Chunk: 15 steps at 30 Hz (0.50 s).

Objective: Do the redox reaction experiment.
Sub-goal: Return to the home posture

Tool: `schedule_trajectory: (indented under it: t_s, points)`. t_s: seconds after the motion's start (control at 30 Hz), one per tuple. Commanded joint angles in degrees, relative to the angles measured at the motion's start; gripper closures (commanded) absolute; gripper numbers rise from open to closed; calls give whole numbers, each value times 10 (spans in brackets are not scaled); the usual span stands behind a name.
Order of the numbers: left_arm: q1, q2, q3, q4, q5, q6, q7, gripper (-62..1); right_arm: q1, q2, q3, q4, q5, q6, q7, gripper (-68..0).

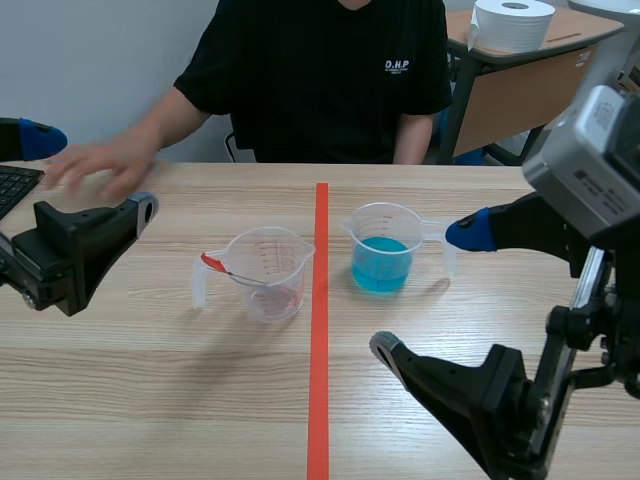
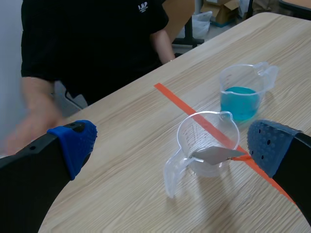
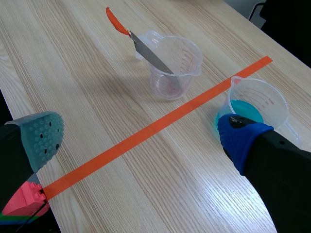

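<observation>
Evidently little of the experiment is done yet. At the far left, the left end effector hangs over the desk with its fingers spread wide and nothing between them, the arm high and level. Behind it a person's blurred hand moves near the desk edge. A clear plastic measuring cup stands just left of the orange-red tape line. A thin grey blade with an orange-red handle leans inside it, probably parked there ready for dipping. Just right of the tape stands a second clear cup holding blue liquid, probably kept apart until needed. The right end effector gapes equally wide and empty, one blue pad near that cup's handle.
</observation>
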Motion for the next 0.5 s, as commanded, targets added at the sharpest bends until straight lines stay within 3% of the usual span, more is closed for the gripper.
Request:
schedule_trajectory:
  t_s: [0.0, 0.33, 0.47]
  points:
    - [0, 10, -2, -4, -4, 4, -7, -623, 11, 6, 2, 6, 6, 0, 9, -667]
    - [0, 10, -2, -13, -3, 4, -1, -623, 11, 6, 2, 6, 6, 0, 7, -667]
    - [0, 10, -2, -14, 18, 2, 1, -623, 11, 6, 2, 6, 6, 0, 7, -667]
